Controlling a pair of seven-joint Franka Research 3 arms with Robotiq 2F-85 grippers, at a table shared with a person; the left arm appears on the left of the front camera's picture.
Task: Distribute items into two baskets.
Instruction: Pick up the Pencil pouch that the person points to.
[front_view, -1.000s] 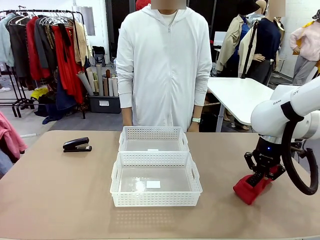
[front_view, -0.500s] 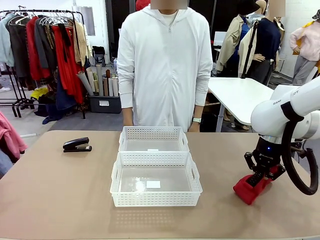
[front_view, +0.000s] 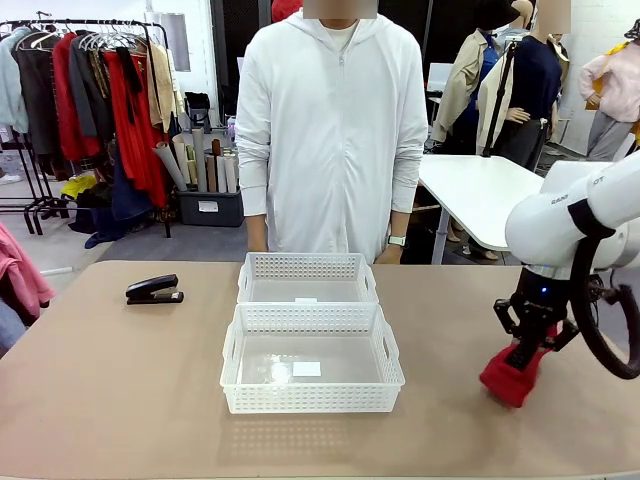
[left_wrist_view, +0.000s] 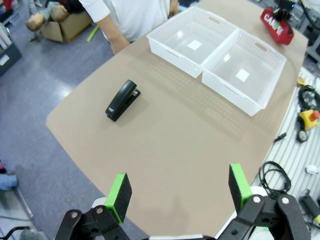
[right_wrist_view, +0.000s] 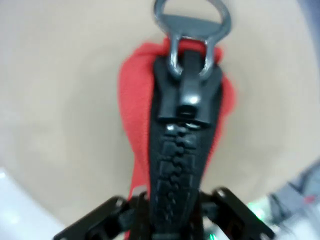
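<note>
The red pouch (front_view: 508, 378) is at the near right of the worktop (front_view: 120, 400), gripped along its zip edge by the right hand (front_view: 524, 358) (black zip teeth and a metal pull run up between its fingers). At the middle, the near basket (front_view: 312, 400) touches the far basket (front_view: 305, 265). The stapler (front_view: 153, 291) lies far left. The left hand (left_wrist_view: 178, 192) hangs open above the worktop.

A person (front_view: 335, 130) in a white zipped hoodie stands at the far edge of the tan worktop (front_view: 120, 380). Behind, a full clothes rack (front_view: 100, 90) stands left, a white table (front_view: 480, 195) right.
</note>
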